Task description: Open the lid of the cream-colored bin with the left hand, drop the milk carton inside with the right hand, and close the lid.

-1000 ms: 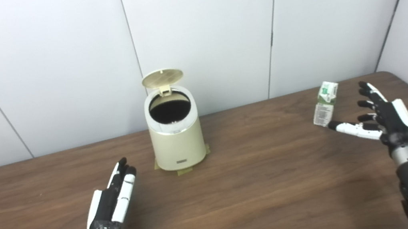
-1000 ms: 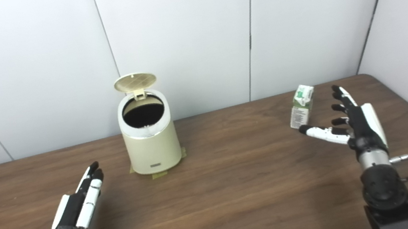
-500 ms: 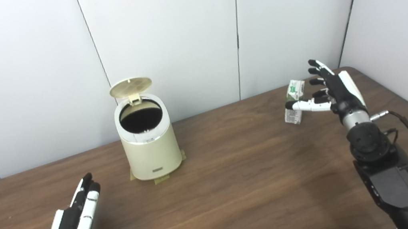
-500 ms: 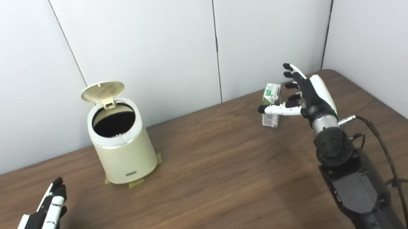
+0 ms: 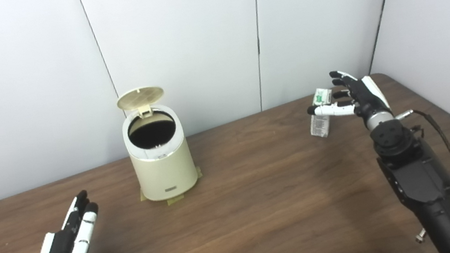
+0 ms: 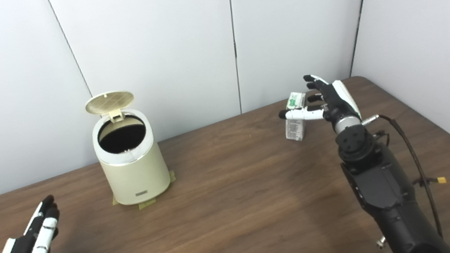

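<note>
Lid [image 5: 140,97] of the cream bin [image 5: 163,162] stands open for the drop, so the left hand [image 5: 67,250] rests aside, flat and empty, while the right hand [image 5: 356,95], fingers spread, brackets the upright milk carton [image 5: 321,119] on the table [image 5: 264,210], not yet gripping

Matt wood-grain table [image 5: 264,210]; smooth, slightly glossy cream plastic bin [image 5: 164,167]; printed paper milk carton [image 5: 321,123]; smooth matt wall panels [image 5: 176,40].
</note>
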Controlling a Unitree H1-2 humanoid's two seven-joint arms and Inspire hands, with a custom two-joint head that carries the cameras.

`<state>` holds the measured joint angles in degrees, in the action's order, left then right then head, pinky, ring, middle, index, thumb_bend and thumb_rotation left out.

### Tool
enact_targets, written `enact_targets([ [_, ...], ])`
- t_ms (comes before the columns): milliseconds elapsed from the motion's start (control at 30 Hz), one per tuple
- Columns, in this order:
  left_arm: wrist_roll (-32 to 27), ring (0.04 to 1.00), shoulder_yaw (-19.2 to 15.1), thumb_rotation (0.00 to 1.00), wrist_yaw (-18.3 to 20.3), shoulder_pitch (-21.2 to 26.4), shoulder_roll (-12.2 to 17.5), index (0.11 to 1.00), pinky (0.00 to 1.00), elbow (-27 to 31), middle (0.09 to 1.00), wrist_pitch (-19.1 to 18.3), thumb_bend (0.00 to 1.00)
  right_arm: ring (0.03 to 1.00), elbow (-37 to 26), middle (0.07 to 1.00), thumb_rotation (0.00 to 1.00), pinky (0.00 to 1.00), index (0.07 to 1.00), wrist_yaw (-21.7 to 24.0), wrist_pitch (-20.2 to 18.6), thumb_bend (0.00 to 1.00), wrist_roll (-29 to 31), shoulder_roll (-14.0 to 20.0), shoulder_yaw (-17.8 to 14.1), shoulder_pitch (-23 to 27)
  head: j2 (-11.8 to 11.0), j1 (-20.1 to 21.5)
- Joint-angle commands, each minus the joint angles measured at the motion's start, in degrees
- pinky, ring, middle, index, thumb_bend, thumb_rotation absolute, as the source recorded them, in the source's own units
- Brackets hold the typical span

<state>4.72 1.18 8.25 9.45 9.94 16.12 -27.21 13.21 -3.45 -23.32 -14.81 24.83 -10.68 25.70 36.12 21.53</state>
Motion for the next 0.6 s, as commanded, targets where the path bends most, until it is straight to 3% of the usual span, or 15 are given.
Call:
enact_targets([
  [0,-0.4,1.0,-0.5,0.78,0.0,2.3,0.4,1.0,1.0,2.1,1.0,0.3,0.43,0.752,-0.1,0.878,0.27,0.48,0.875,-1.3,1.1,0.92,0.4,1.8,-0.8,3.3,-0.1,0.0],
  [167,0.5,1.0,-0.2,0.79,0.7,2.0,0.9,1.0,1.0,2.6,1.0,0.3,0.45,0.746,0.9,0.855,0.33,0.48,0.857,-1.5,1.6,0.9,0.7,2.0,-0.4,3.4,0.1,0.1],
  [200,0.6,1.0,-0.2,0.79,0.9,2.1,0.9,1.0,1.0,2.6,1.0,0.4,0.45,0.747,0.9,0.855,0.34,0.48,0.856,-1.4,1.6,0.9,0.9,2.0,-0.4,3.4,1.0,-0.3],
  [333,0.6,1.0,-0.4,0.72,1.5,2.3,0.7,1.0,1.0,2.6,1.0,0.3,0.42,0.771,1.0,0.851,0.36,0.5,0.845,-1.2,1.8,0.91,1.8,2.0,-0.7,3.3,1.4,-1.1],
  [567,2.4,1.0,0.0,0.69,3.0,2.2,2.3,1.0,1.0,3.5,1.0,0.3,0.41,0.684,1.4,0.786,0.26,0.5,0.811,-1.0,2.4,0.92,4.8,2.3,-1.9,2.4,1.7,-3.4],
])
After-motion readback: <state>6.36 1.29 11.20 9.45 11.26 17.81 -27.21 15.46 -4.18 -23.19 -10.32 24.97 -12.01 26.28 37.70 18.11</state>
